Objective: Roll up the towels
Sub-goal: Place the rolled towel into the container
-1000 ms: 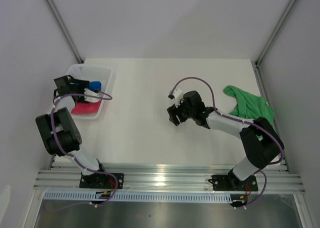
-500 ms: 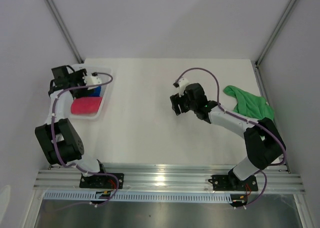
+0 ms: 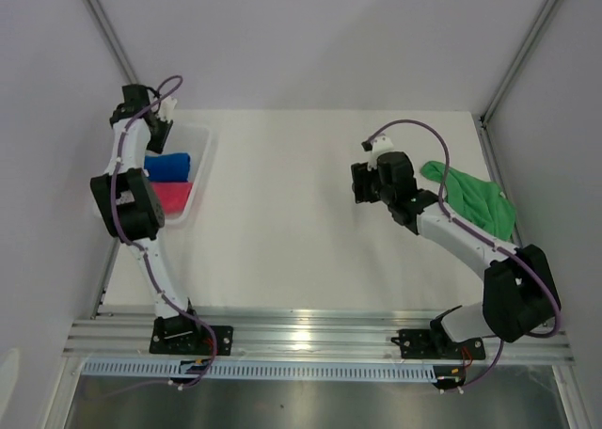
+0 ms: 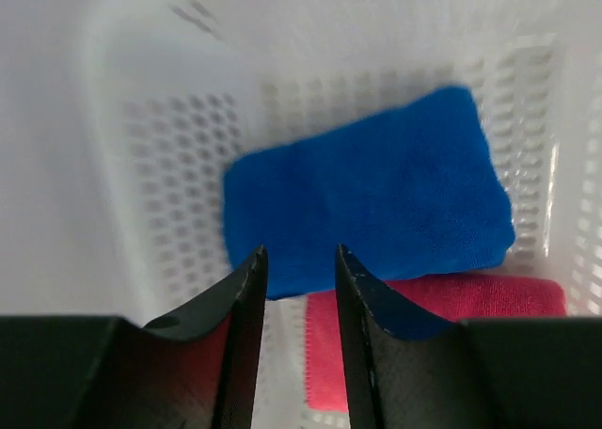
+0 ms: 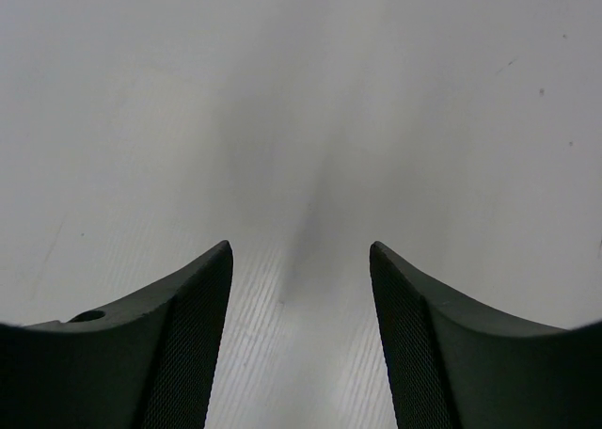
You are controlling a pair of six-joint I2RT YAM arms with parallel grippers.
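Two towels lie side by side in the white mesh basket at the table's far left: the blue towel behind, the pink-red towel nearer. The green towel sits crumpled on the table by the right edge. The left gripper hangs above the blue towel, jaws narrowly apart and empty; the right gripper — jaws wide, holding nothing — hovers over the tabletop.

I see the blue towel folded into a compact rectangle, lying flat in the white basket. The pink-red towel lies folded beside it on the nearer side, their edges meeting. The green towel lies crumpled and unrolled at the tabletop's right side.
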